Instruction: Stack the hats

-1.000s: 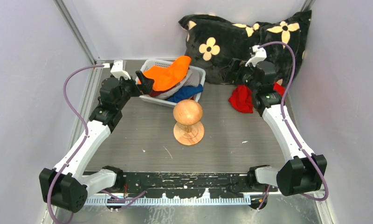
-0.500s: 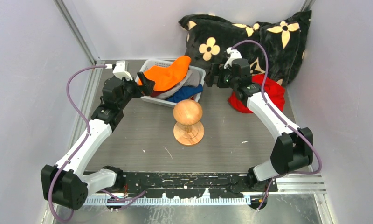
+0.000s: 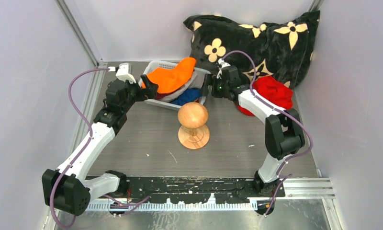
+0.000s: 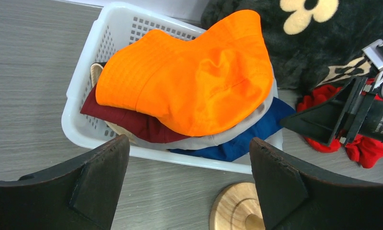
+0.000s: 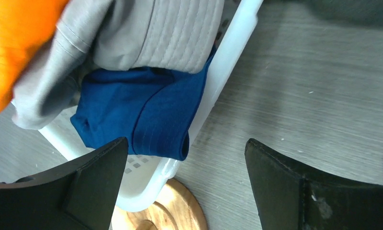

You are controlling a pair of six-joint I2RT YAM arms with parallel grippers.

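The top view showed the bright red hat (image 3: 273,91), at the right of the counter (image 3: 146,139) beside the cushion (image 3: 242,43). The left wrist view showed the orange hat (image 4: 194,81) topping the basket (image 4: 91,62), over the dark red hat (image 4: 132,122). The right wrist view showed the grey hat (image 5: 180,33) and blue hat (image 5: 141,115) draping the rim. White print on the right arm (image 4: 371,120) was too small to read. The left jaws and right jaws stood apart, empty, at the basket's left and right edges. Open counter surrounded the stand (image 3: 193,117).

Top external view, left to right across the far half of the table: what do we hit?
left gripper → orange hat → right gripper → bright red hat
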